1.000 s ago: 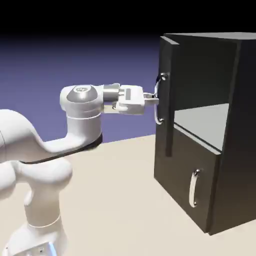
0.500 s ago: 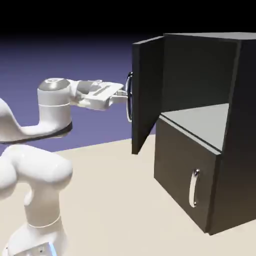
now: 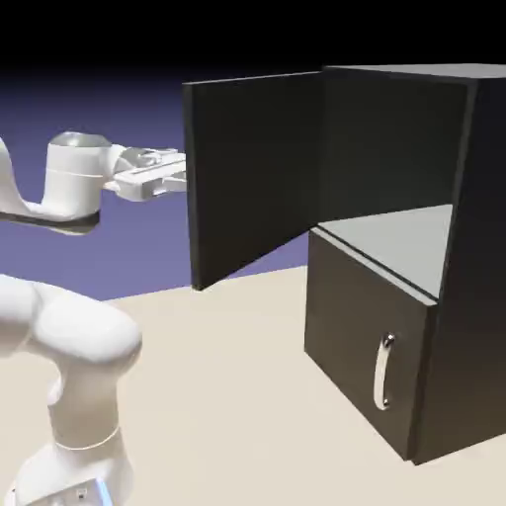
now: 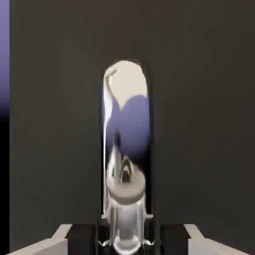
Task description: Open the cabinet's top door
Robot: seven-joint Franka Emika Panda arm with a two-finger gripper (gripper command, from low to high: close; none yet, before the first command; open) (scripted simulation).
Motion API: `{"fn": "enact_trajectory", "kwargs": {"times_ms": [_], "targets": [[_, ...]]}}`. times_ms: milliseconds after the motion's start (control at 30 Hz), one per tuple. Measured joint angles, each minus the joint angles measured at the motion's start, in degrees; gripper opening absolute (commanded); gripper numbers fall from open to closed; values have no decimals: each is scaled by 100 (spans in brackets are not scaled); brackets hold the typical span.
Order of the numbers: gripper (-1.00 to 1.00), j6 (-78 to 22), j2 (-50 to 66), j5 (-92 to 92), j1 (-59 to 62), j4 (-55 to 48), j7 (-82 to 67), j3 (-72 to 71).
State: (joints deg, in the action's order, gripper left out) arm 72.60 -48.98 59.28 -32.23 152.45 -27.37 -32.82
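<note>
The top door (image 3: 255, 173) is standing wide open at the cabinet's (image 3: 484, 257) upper front; the gripper (image 4: 127, 240), nearly shut, is apparently clamping its handle (image 4: 126, 124) between 2 fingertips. Probably little opening is remaining.

Swung-out top door (image 3: 255, 178) bars the way from the left; open room lies right of it, above shelf (image 3: 395, 242)

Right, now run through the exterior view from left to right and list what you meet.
Gripper, open top door, grey shelf, cabinet's right side wall.
</note>
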Motion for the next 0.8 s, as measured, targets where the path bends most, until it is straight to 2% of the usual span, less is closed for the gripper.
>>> {"fn": "enact_trajectory", "kwargs": {"times_ms": [533, 700, 800], "targets": [[-100, -3119, 3305, -1181, 2324, -3171, 1714, -2825], [-100, -3972, 4319, -1260, 2720, -3853, 2483, -3496], [-100, -4107, 4492, -1278, 3283, -3973, 2616, -4114]]}}
